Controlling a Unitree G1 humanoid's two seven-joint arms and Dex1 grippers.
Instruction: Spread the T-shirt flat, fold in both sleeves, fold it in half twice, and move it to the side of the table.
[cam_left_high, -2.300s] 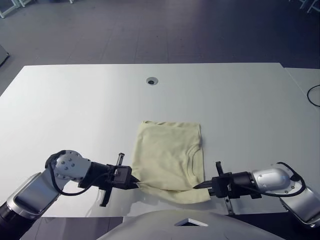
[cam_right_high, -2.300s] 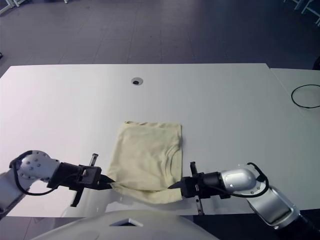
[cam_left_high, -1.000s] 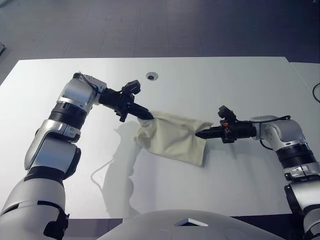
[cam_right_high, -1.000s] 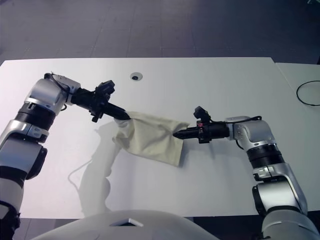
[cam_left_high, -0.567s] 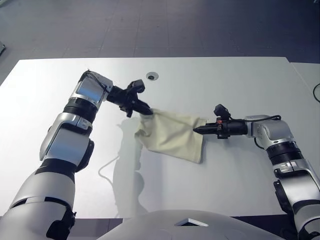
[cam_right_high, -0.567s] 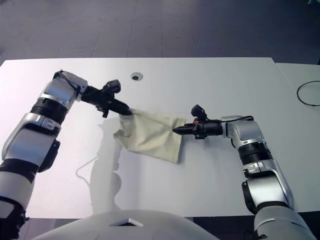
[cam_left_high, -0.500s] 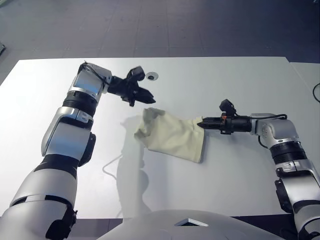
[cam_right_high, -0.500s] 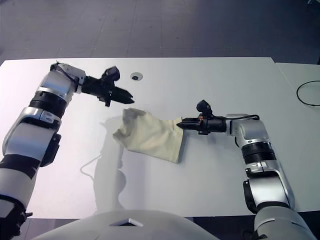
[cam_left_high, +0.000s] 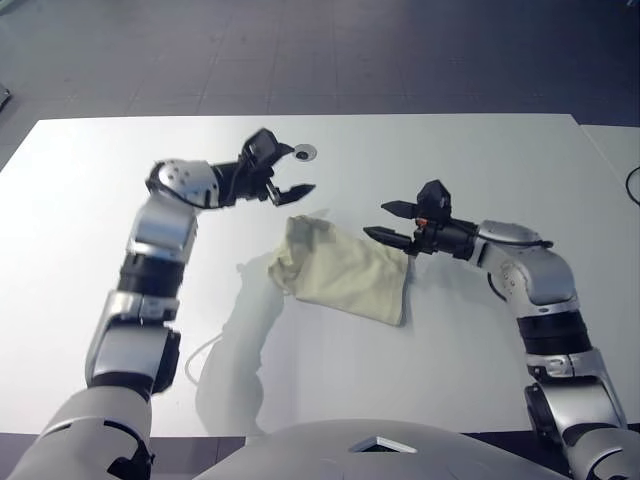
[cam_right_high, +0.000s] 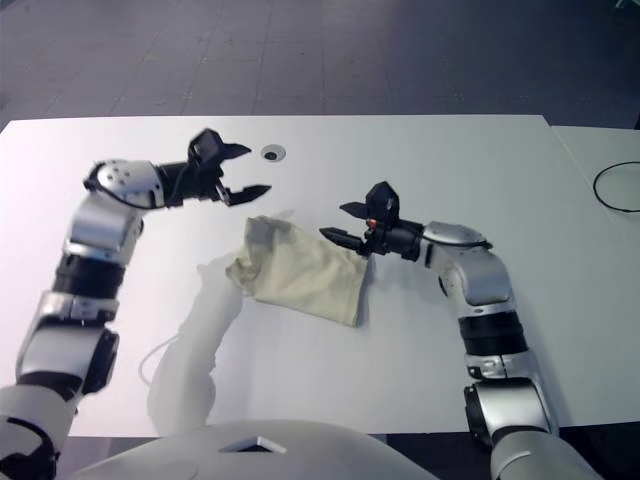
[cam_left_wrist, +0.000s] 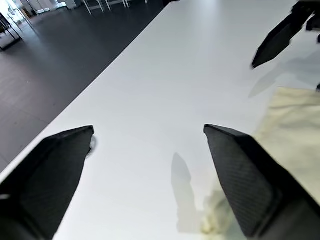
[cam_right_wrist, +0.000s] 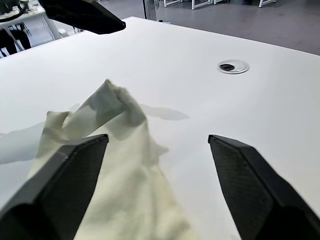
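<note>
A bunched T-shirt (cam_left_high: 345, 270) on the table (cam_left_high: 480, 160)
The yellow T-shirt is seen lying rumpled near the middle of the white table. The left claw (cam_left_high: 300, 170) is held spread wide at its 11 o'clock, and the right claw (cam_left_high: 375, 219) is held spread wide at its 1 o'clock.

The T-shirt (cam_left_high: 345, 275) lies bunched, its sleeves lost in the folds, and the left wrist view's edge cuts it off. A black cable loop (cam_right_high: 596, 188) runs out of frame.

T-shirt (cam_left_high: 345, 275) soft matt cloth; table (cam_left_high: 480, 160) smooth, probably laminate.
</note>
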